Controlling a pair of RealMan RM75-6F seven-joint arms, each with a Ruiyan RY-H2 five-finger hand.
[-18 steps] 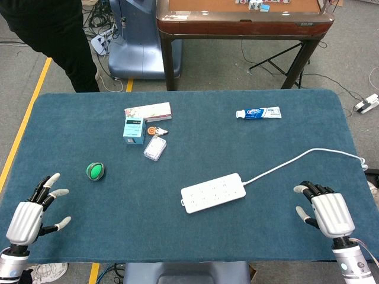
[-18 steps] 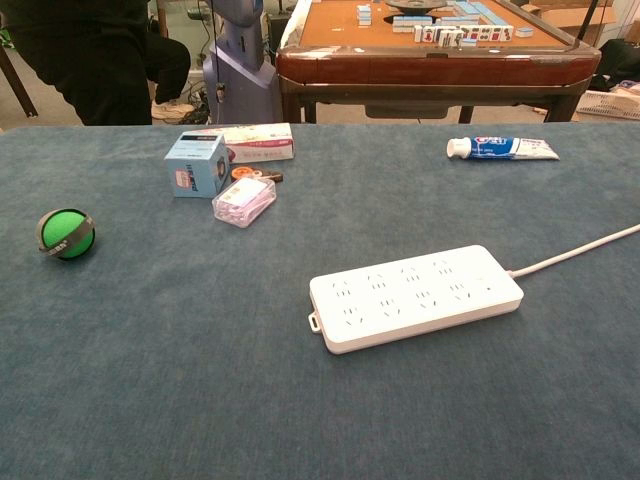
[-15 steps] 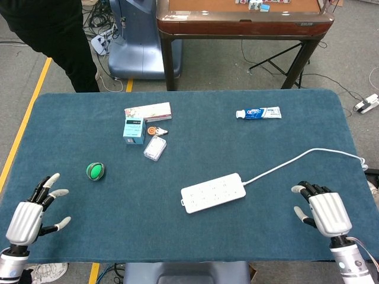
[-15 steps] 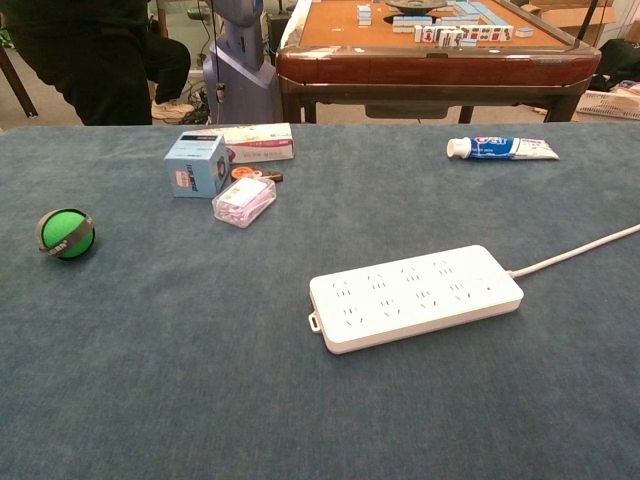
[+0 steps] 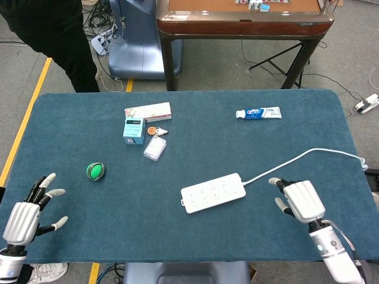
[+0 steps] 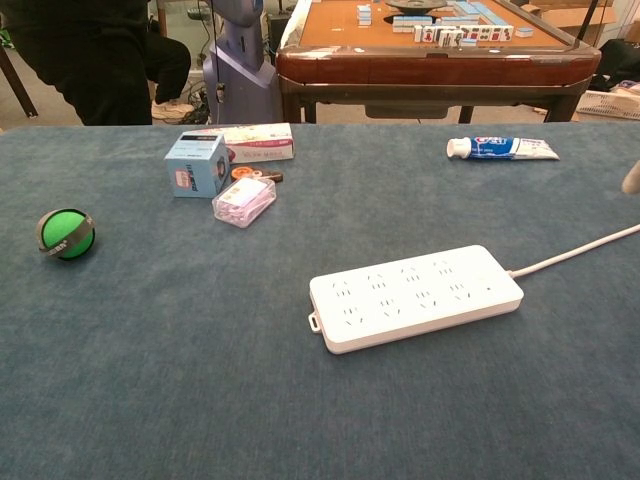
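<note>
Right hand: fingers spread and empty, pointing toward the power strip but well short of touching it; the strip's right end lies near the fingertips, with its white cord running off just beyond them toward the table's right edge. In the chest view only a pale fingertip shows at the right border, above the cord and apart from the strip. Left hand: fingers likewise spread, holding nothing, over the near left corner of the table; the thing nearest it is the green ball, which rests up and to the right of the fingertips, near but clear of them. Judged from how things lie, the work is at its very start: no thing is grasped or lifted, the strip lies flat on the blue cloth near the table's middle, and the whole of the reach, contact and grip remains. Farther out, a cluster sits left of centre: a blue box, a long flat carton behind it, a clear case and a small orange item too small to identify. A toothpaste tube lies at the far right.
</note>
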